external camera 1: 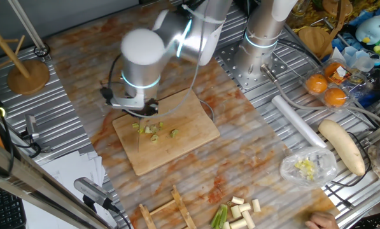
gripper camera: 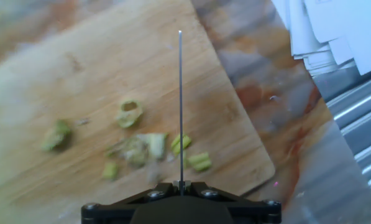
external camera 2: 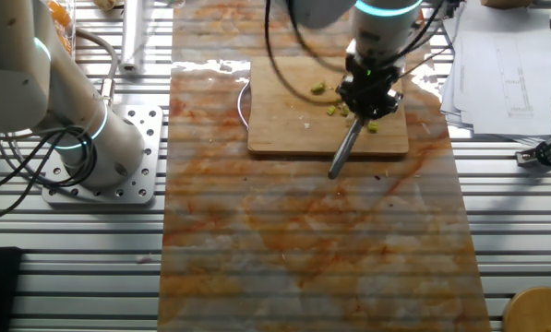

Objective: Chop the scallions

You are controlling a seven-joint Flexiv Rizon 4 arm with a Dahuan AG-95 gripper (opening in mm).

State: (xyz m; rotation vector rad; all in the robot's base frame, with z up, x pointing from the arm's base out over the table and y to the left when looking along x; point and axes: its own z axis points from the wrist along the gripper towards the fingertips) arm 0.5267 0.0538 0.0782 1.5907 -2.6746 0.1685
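Marbled orange table (external camera 2: 312, 240), wooden board (external camera 1: 190, 137), chopped scallions (external camera 1: 153, 130), claw (external camera 1: 139, 109) seemingly clamped on knife (external camera 2: 347, 148).

— What do the scallions (gripper camera: 135, 149) look like from your end?

— I see small yellow-green chopped bits scattered loosely on the wooden board (external camera 1: 190, 130), near its middle. In the hand view I count about 6 pieces: 1 ring-shaped slice lying flat, 1 pale ragged clump beside it, some short chunks.

— All on the board?

— No. I also see cut pale stalk pieces (external camera 1: 240, 210) lying near the table's edge.
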